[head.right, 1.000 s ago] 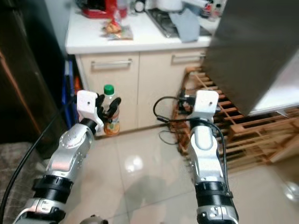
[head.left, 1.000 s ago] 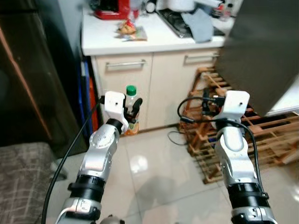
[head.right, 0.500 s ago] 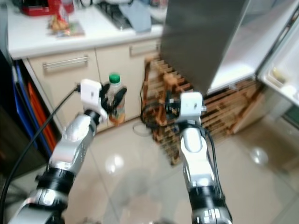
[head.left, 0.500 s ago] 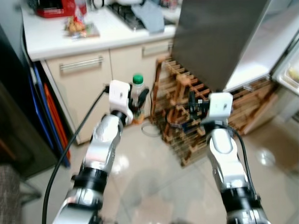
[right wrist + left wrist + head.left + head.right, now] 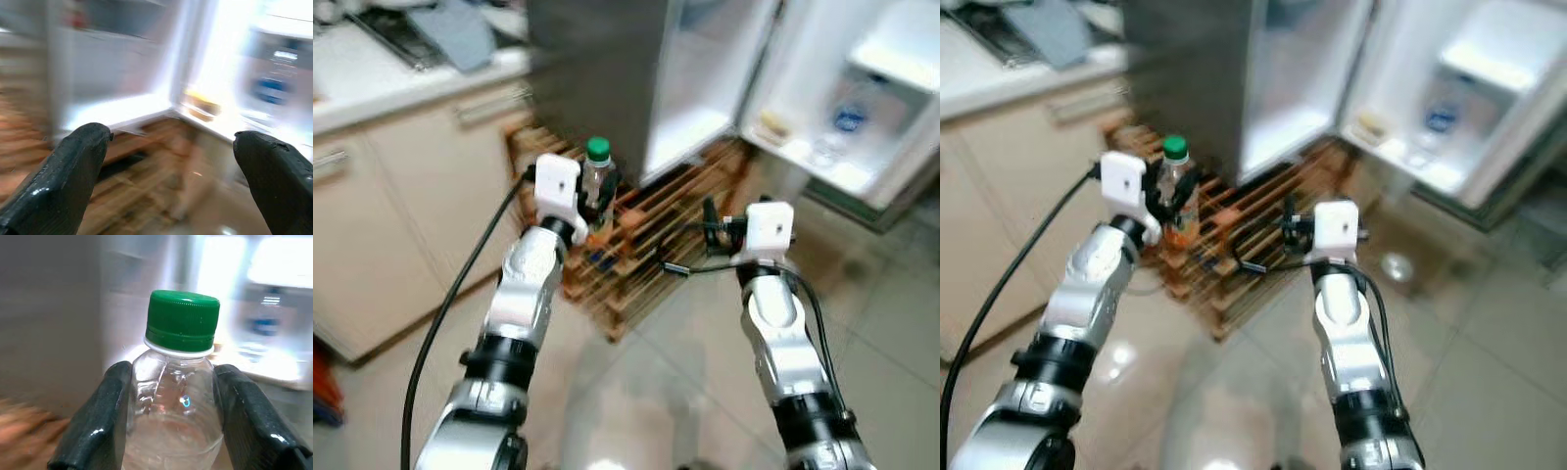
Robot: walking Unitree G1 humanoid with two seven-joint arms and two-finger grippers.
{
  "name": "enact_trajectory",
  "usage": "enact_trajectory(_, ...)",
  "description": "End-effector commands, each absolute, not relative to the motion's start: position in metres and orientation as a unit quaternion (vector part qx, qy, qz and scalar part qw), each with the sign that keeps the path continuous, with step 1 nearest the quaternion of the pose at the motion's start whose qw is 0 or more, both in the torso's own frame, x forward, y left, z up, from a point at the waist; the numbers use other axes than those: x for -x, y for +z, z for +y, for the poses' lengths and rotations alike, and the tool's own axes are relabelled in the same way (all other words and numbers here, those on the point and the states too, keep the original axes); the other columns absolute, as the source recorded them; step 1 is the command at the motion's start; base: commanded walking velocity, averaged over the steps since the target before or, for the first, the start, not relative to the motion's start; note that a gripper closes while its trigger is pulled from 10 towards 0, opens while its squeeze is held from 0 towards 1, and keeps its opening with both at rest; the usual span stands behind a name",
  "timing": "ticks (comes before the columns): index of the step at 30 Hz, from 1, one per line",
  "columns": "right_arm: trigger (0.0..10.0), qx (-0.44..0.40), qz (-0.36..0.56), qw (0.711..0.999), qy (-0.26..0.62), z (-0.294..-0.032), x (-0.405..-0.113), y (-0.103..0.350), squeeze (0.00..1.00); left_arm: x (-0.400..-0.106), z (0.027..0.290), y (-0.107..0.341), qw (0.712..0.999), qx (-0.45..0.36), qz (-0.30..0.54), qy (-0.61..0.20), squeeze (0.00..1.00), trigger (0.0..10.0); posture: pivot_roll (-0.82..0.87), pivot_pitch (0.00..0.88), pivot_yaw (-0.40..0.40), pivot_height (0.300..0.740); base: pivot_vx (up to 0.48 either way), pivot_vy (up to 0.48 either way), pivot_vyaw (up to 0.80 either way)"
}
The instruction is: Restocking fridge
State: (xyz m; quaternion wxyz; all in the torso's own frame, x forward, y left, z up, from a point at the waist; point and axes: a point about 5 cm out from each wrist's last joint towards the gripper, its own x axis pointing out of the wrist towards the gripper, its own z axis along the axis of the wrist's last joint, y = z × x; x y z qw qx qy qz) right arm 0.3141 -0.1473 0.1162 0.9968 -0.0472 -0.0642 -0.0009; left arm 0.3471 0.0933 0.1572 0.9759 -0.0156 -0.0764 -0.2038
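- The left hand (image 5: 592, 201) is clamped on a clear plastic bottle (image 5: 597, 188), its 2 black fingers (image 5: 105, 416) pressed against opposite sides of the shoulder just below the green cap (image 5: 183, 321); holding it high on the body likely leaves the base free to be set down on a shelf.
- The bottle stands upright in that grip, its long axis vertical and the cap pointing up, a pose that appears chosen so it can go into the fridge without being turned.
- It is carried out in front of the robot at just above table height, off the floor and touching nothing but the fingers.
- The right hand (image 5: 171, 171) is empty, its 2 fingers (image 5: 58, 176) spread wide apart, and it hangs level with the left, probably kept free to steady a door or shelf.
- Beyond and to the right of both hands stands the open fridge (image 5: 705, 88), its door (image 5: 862, 88) swung wide with bright shelves (image 5: 822, 162) carrying a few small items, too blurred to name.
- Just past the left hand, low on the floor, lies a wooden rack (image 5: 636, 245); off to its left runs the table (image 5: 401, 78) with cabinet fronts below.
- Judging by the blur, the robot is on the move, and the bottle is not yet in the fridge.
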Motion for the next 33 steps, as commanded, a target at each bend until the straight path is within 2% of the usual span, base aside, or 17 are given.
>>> enact_trajectory(1, 10.0, 0.047, -0.072, 0.996, -0.001, -0.148, -0.315, 0.119, 0.15, -0.348, 0.086, 0.166, 0.971, 0.011, -0.098, -0.216, 0.00, 10.0, 0.00, 0.000, -0.053, 0.740, 0.315, -0.360, -0.74)
enact_trajectory(6, 10.0, 0.032, -0.072, 0.997, 0.002, -0.149, -0.313, 0.118, 0.15, -0.354, 0.088, 0.166, 0.980, -0.032, -0.102, -0.165, 0.00, 10.0, -0.01, 0.000, -0.058, 0.740, 0.288, -0.243, -0.59)
enact_trajectory(12, 10.0, 0.040, -0.074, 0.996, 0.006, -0.148, -0.311, 0.117, 0.13, -0.354, 0.091, 0.166, 0.981, -0.008, -0.098, -0.170, 0.00, 10.0, -0.01, 0.000, -0.057, 0.740, 0.000, 0.000, 0.00)
enact_trajectory(15, 10.0, 0.043, -0.074, 0.996, 0.008, -0.146, -0.310, 0.115, 0.13, -0.357, 0.098, 0.167, 0.986, -0.023, -0.100, -0.135, 0.00, 10.0, -0.01, 0.000, -0.052, 0.740, 0.480, 0.000, 0.00)
enact_trajectory(33, 10.0, 0.056, -0.079, 0.995, 0.015, -0.145, -0.312, 0.117, 0.13, -0.362, 0.097, 0.176, 0.986, -0.019, -0.115, -0.116, 0.00, 10.0, -0.01, 0.000, -0.061, 0.740, 0.480, 0.000, 0.00)
